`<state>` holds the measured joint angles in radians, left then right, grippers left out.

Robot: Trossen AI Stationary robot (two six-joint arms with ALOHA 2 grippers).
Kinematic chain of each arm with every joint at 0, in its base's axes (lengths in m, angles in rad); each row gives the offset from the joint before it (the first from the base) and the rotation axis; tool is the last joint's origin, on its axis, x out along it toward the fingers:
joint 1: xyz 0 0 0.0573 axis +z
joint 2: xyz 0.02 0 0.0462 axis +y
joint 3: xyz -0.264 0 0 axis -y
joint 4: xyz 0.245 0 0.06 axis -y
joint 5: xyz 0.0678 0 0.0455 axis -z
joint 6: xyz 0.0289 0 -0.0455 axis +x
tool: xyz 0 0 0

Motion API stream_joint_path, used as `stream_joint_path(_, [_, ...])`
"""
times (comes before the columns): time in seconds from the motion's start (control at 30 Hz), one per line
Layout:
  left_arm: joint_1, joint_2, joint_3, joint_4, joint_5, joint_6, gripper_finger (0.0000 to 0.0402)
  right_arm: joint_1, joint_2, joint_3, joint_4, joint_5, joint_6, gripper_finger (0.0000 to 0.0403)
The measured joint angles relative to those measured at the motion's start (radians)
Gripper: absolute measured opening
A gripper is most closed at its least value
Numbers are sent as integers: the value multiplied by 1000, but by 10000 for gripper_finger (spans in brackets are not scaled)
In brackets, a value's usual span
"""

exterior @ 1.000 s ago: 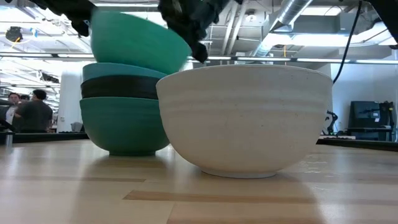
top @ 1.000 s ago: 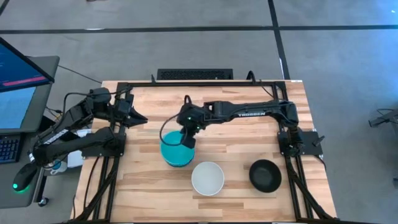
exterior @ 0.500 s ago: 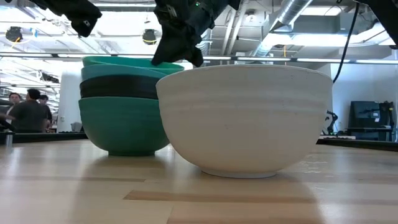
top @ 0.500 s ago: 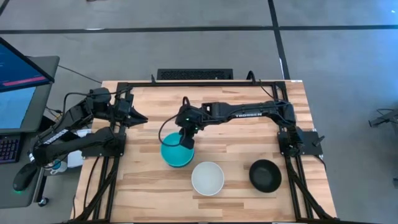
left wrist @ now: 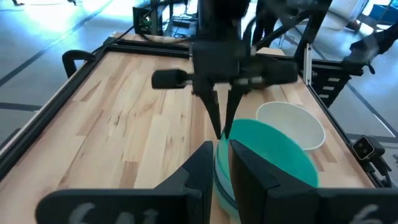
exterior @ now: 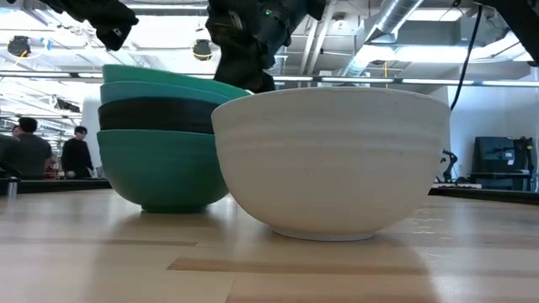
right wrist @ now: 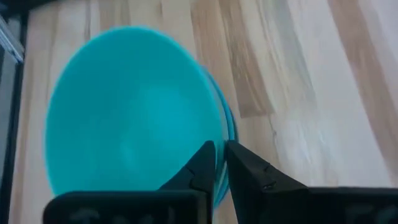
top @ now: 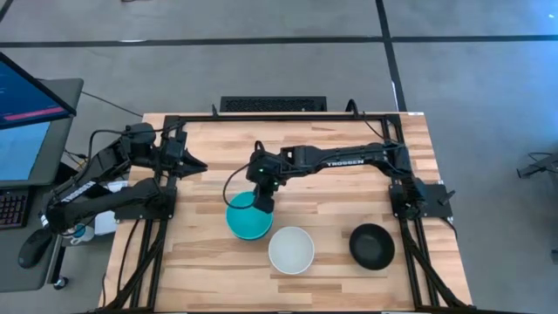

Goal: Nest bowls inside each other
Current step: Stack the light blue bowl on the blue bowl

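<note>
Pale wooden planks make up the bench [top: 209, 253], framed by black rails, and behind it the low view opens onto a bright hall where two people [exterior: 46, 151] stand far off. Near the middle of the bench sits the stack of bowls [top: 246, 215]: from the side, a dark teal bowl [exterior: 160, 172] at the bottom, a black bowl [exterior: 156, 115] nested in it, then two more teal-green rims above. The cyan bowl [right wrist: 134, 115] is on top. The right end effector [top: 260, 202] is down over the stack's rim on the side toward the right edge, fingers drawn narrow and pinching the cyan bowl's wall, one finger inside, one outside. Just beside the stack, toward the front edge, stands the white bowl [top: 290, 249], empty and upright. Another black bowl [top: 371, 245] sits alone near the front right corner. The left end effector [top: 193, 163] waits over the left edge, fingers close together, holding nothing.
</note>
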<state>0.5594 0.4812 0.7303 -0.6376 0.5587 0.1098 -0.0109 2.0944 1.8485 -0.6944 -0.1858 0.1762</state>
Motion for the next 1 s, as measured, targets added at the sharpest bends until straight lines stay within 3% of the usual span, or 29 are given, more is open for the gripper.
stream_joint_path(0.27, [0, 0, 0, 1, -8, -14, 41, 4, 21, 2, 26, -56, 8, 10])
stream_joint_path(0.63, [0, 0, 0, 0, -11, -22, 41, 3, 13, 1, 22, -81, 33, 100])
stream_joint_path(1.0, [0, 0, 0, 0, -24, -26, 41, 10, 4, 54, -46, -79, 36, 113])
